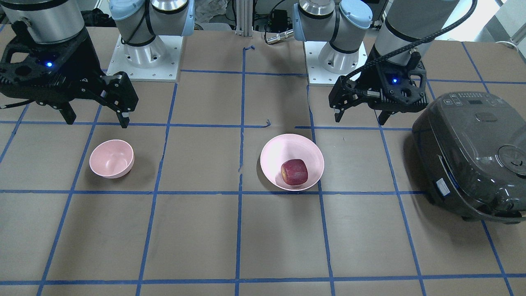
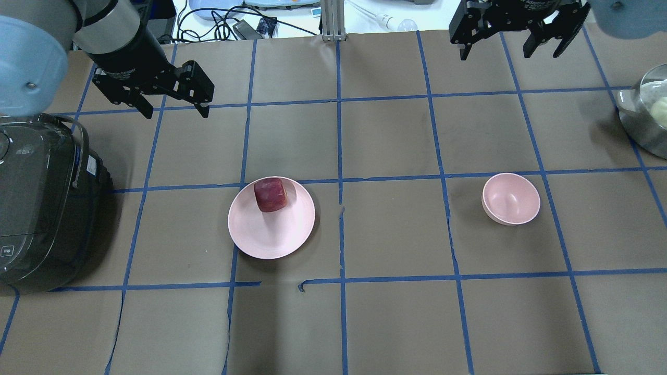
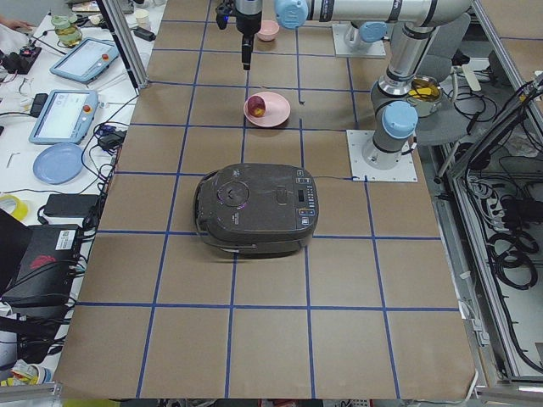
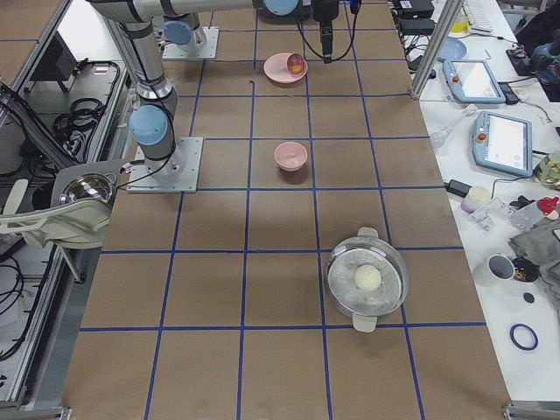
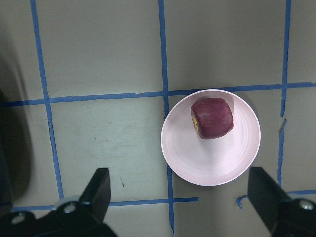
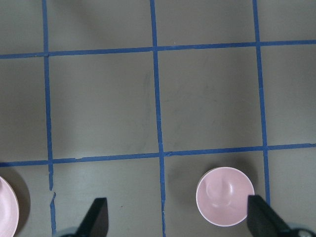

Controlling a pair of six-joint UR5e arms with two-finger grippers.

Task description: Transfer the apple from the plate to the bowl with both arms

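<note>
Each wrist view shows only its gripper's black fingertips at the bottom edge; the rest is cut off. The dark glossy cooker [image 1: 472,156] runs past the frame edge in the front and overhead views. The overhead's right edge clips the shiny steel pot [image 2: 643,120].

The left gripper [image 1: 361,119] hangs spread and empty above the worktop [image 1: 205,238], with the plate [image 1: 271,158] below it. The right gripper [image 1: 97,121] is also spread and empty, over the bowl [image 1: 111,158].

The apple [image 1: 294,172] is dark red, squat and faintly streaked, with a yellowish patch. It lies on the plate, off centre toward the rim farthest from the robot. Plate and bowl are smooth, matte pale pink, round, and well apart. The worktop is brown paper gridded with blue tape, which is broken in places.
</note>
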